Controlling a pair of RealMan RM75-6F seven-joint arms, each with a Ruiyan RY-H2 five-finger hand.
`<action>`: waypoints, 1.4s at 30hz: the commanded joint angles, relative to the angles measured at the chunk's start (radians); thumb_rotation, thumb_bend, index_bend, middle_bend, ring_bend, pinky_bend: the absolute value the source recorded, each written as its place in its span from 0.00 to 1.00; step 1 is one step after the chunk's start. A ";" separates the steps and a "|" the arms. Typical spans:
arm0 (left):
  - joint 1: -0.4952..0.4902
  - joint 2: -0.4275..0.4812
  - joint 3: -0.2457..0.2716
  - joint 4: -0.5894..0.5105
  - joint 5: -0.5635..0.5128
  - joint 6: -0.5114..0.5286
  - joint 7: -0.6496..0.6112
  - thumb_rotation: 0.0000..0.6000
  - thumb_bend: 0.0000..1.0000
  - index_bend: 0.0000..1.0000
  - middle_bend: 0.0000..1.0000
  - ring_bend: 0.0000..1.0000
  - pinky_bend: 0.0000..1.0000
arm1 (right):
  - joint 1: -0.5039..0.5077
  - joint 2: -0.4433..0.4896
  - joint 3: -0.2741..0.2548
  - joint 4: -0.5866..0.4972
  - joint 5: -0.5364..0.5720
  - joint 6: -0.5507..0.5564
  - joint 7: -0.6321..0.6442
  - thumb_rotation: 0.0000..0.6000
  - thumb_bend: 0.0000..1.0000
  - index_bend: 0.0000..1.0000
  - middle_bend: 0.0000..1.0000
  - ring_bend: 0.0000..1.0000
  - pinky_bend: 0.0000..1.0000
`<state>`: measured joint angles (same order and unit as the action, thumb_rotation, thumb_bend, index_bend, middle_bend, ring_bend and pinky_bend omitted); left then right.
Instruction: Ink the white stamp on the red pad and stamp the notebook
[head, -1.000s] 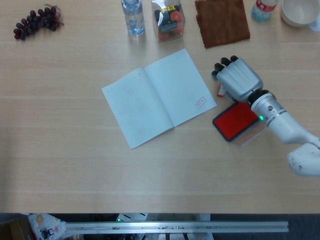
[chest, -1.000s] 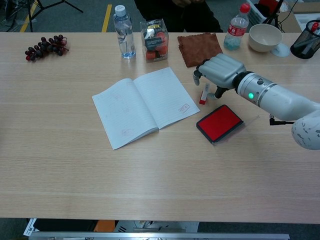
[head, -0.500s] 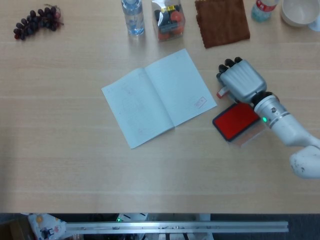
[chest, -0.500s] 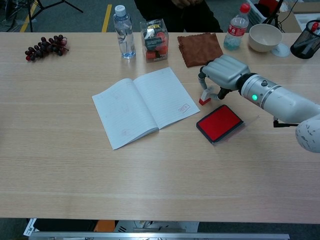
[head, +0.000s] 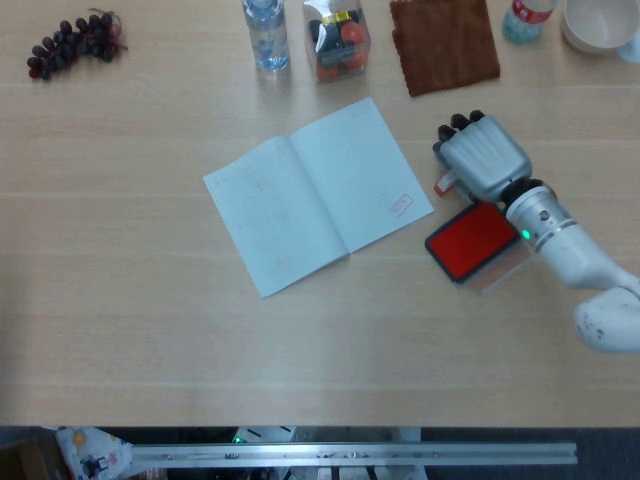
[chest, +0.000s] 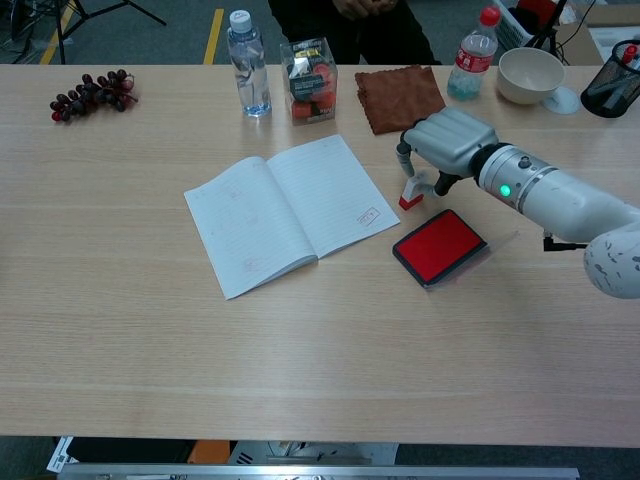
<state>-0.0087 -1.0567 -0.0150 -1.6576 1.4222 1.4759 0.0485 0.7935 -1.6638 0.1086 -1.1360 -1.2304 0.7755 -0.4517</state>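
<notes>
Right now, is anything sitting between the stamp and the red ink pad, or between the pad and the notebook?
Nothing visible. The stamp stands under the right robot hand, just behind the red ink pad, with only bare table between them. The stretch from the pad to the open notebook is bare table too.

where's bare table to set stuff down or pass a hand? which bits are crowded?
Free: the broad strip along the near edge below the notebook and red pad, and the left stretch between the grapes and the notebook. Crowded: the far row of bottle, clear box, brown cloth, bowl; also the right hand over the white stamp.
</notes>
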 joint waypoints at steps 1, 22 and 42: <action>0.000 0.000 0.000 0.000 0.001 -0.001 0.000 1.00 0.31 0.27 0.22 0.18 0.22 | 0.001 -0.002 -0.002 0.001 0.003 -0.001 -0.002 1.00 0.25 0.52 0.37 0.25 0.32; 0.002 0.010 0.000 -0.010 -0.006 -0.006 -0.007 1.00 0.31 0.27 0.21 0.18 0.22 | 0.014 0.018 0.010 -0.032 0.022 -0.005 0.027 1.00 0.31 0.69 0.46 0.32 0.32; -0.018 0.021 0.012 -0.065 0.009 -0.040 0.043 1.00 0.31 0.27 0.20 0.18 0.22 | -0.018 0.383 -0.083 -0.468 0.158 -0.078 0.002 1.00 0.33 0.71 0.47 0.33 0.32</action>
<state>-0.0261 -1.0346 -0.0032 -1.7222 1.4304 1.4362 0.0908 0.7735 -1.2862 0.0338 -1.5971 -1.0831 0.7047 -0.4432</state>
